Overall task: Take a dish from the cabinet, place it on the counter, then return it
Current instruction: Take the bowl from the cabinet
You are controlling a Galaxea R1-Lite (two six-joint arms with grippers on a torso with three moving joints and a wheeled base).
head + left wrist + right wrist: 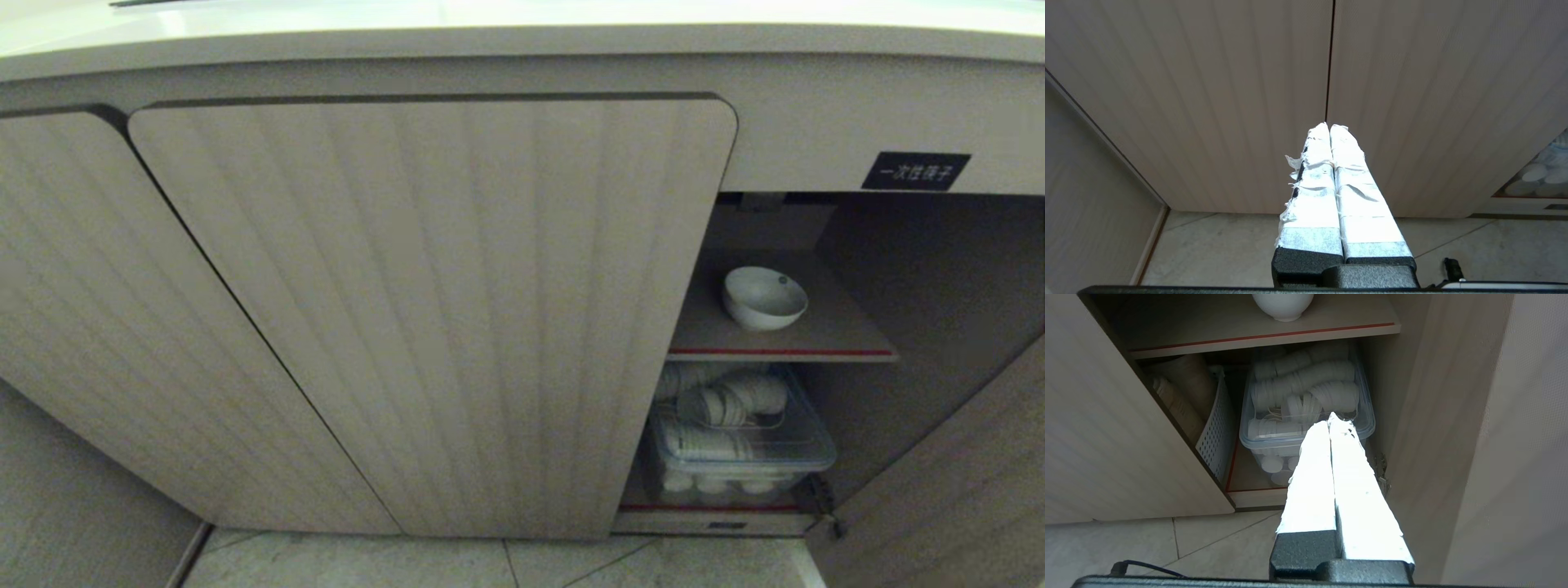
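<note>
The dish [764,297], a small deep white bowl, sits on the red-edged upper shelf [849,335] inside the open right bay of the cabinet [424,310]. Its underside shows in the right wrist view too, as the dish [1283,305]. The counter [522,33] runs along above the cabinet doors. Neither arm appears in the head view. My right gripper [1331,418] is shut and empty, hanging low in front of the open bay, below the dish's shelf. My left gripper [1329,126] is shut and empty, facing the closed ribbed doors.
A clear plastic tub [804,453] of white disposable cups fills the lower shelf. Beside it stands a perforated white basket [1216,433]. The open cabinet door [963,482] stands at the right with a hinge [1382,473]. A black label [916,171] marks the frame. Tiled floor [506,563] lies below.
</note>
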